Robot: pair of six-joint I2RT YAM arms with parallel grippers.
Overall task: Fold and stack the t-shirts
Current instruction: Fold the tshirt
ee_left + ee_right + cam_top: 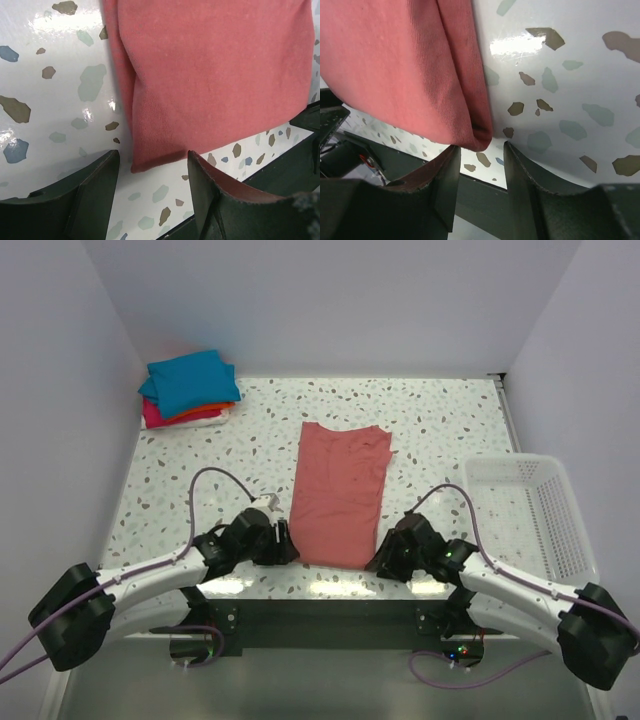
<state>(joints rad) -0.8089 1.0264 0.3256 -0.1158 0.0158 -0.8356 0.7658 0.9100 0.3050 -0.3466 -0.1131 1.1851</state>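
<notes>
A salmon-pink t-shirt (pixel 340 492) lies folded into a long strip down the middle of the table. My left gripper (pixel 287 543) is open at the strip's near left corner (pixel 150 162), its jaws either side of the corner and just short of it. My right gripper (pixel 380 562) is open at the near right corner (pixel 479 140), the cloth edge just in front of its jaws. A stack of folded t-shirts sits at the far left: teal-blue (pixel 192 382) on top, orange (pixel 203 409) under it, magenta-pink (pixel 158 419) at the bottom.
A white plastic mesh basket (pixel 532 512) stands at the right edge of the table. The table's near edge (pixel 320 592) runs just behind both grippers. Grey walls close in the left, back and right sides.
</notes>
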